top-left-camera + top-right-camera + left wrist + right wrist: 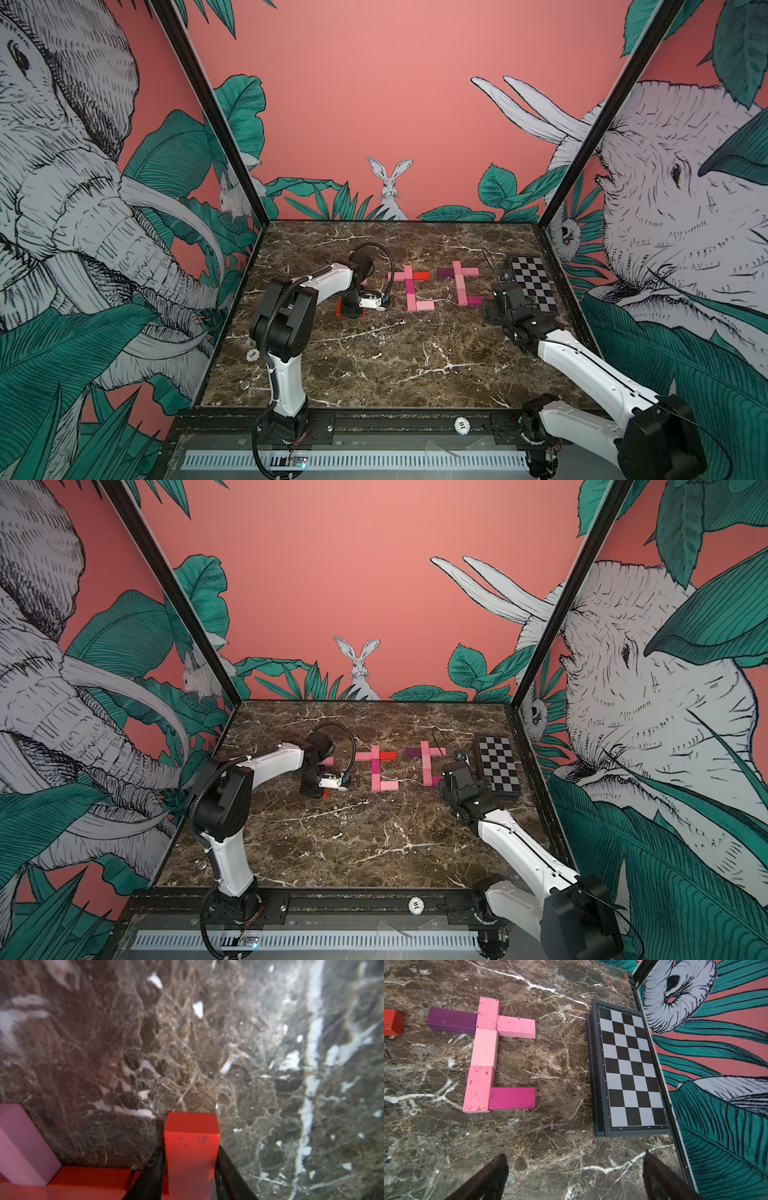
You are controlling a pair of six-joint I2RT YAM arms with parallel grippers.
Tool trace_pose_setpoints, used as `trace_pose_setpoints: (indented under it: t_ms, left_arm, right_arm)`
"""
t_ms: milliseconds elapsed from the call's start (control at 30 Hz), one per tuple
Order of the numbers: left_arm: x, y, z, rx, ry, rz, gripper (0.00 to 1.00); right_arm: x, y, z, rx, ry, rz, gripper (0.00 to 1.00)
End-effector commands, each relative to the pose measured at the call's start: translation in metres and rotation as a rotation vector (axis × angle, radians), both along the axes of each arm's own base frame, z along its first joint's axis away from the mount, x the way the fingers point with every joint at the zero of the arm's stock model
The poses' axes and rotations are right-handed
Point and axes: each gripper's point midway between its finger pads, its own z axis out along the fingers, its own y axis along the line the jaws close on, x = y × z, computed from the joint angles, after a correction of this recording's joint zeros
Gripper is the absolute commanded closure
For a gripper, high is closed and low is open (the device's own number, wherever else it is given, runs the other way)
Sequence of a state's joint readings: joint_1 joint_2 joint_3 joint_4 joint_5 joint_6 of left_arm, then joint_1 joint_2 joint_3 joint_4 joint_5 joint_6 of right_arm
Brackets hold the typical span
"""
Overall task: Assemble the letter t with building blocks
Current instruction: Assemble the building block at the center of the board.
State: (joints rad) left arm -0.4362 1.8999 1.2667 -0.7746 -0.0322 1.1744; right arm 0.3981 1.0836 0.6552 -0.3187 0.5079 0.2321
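left wrist view: a matte red rectangular block (192, 1159) is flanked closely by the left gripper (191, 1147) on the brown marble tabletop (187, 1043). whether it is clamped or let go cannot be told. right wrist view: the right gripper (574, 1153) is seen with jaws spread wide above the marble. top views: a t of pink, magenta and red blocks (409, 291) and a t of pink and purple blocks (483, 1053) are laid flat.

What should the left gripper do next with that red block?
Probably open the left gripper wider and lift straight off. The red block between its fingers looks to be down on the table, next to the other red blocks. Whether the fingers grip it is unclear.
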Motion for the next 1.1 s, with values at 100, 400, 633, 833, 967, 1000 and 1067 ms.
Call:
trace_pose_setpoints:
  t_ms: [100,400,633,833,967,1000,1067]
  left_arm:
    - [-0.005,0.004,-0.004,0.007,0.019,-0.001,0.52]
    - [0.008,-0.014,0.016,-0.092,-0.029,0.039,0.30]
    - [0.029,-0.034,0.054,-0.204,-0.106,0.103,0.01]
    - [0.043,-0.046,0.096,-0.303,-0.200,0.132,0.01]
    - [0.051,-0.048,0.120,-0.379,-0.272,0.198,0.01]
    - [0.053,-0.047,0.126,-0.399,-0.290,0.225,0.01]
    - [0.056,-0.044,0.137,-0.439,-0.332,0.281,0.01]
  right_arm:
    - [0.002,-0.001,0.007,0.009,-0.034,-0.009,0.02]
    - [0.002,-0.001,0.005,0.012,-0.031,-0.006,0.01]
    - [0.004,0.001,0.005,0.021,-0.033,-0.001,0.01]
    - [0.005,0.004,0.006,0.030,-0.035,0.011,0.01]
    - [0.007,0.005,0.008,0.034,-0.042,0.017,0.02]
    - [0.008,0.006,0.008,0.033,-0.044,0.020,0.02]
    - [0.010,0.007,0.012,0.031,-0.050,0.025,0.01]
